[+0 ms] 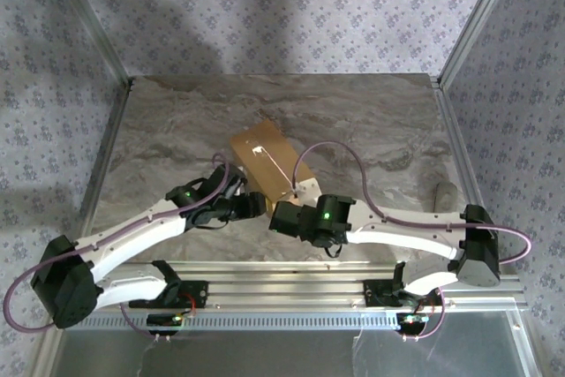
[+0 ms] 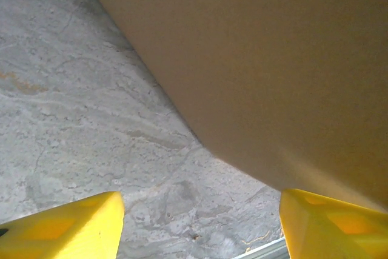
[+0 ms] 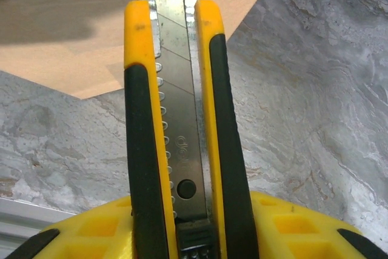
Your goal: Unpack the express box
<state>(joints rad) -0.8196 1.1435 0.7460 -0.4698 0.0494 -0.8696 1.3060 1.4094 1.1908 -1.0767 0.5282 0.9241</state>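
1. The express box [image 1: 267, 158] sits just ahead of both sets of fingers. Its flaps lie flat, so it looks unopened to me.
2. The right gripper [image 3: 188, 225] is clamped on the utility knife [image 3: 182, 119], with the blade run out past its fingertips and over the cardboard.
3. The left gripper [image 2: 200, 225] is spread wide, with bare table [image 2: 79, 101] between its fingers [image 2: 66, 228]. The box wall looms just beyond them, one tip right at its edge. Touching? Can't tell.
4. My read: early days. I can't make out whether the tape seam is cut. Flaps need lifting, contents need taking out.
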